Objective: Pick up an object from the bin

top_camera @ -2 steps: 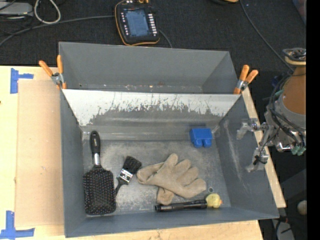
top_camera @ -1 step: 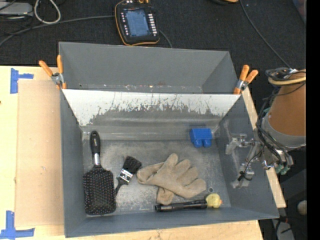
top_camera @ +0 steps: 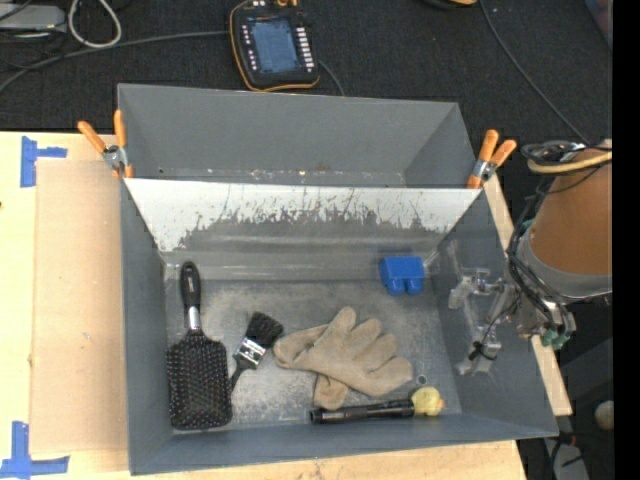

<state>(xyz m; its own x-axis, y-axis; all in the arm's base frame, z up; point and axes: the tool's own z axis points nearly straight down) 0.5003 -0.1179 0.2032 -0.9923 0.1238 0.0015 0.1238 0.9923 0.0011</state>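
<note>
Arm [top_camera: 566, 236] from right, end effector [top_camera: 480, 356] lowered.

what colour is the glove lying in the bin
Tan, a pale beige; the glove shows best in the camera view.

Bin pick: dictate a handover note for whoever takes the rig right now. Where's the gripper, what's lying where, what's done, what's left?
Gripper: low at the right side of the bin, nothing seen in it.
Nearest things: blue block at the back, small yellow ball and black marker at the front, tan glove mid-floor.
Further off: black hairbrush and small black brush on the left.
Done: nothing picked yet; all things lie on the floor.
Left: settle on one thing, grasp it, lift it out.
</note>
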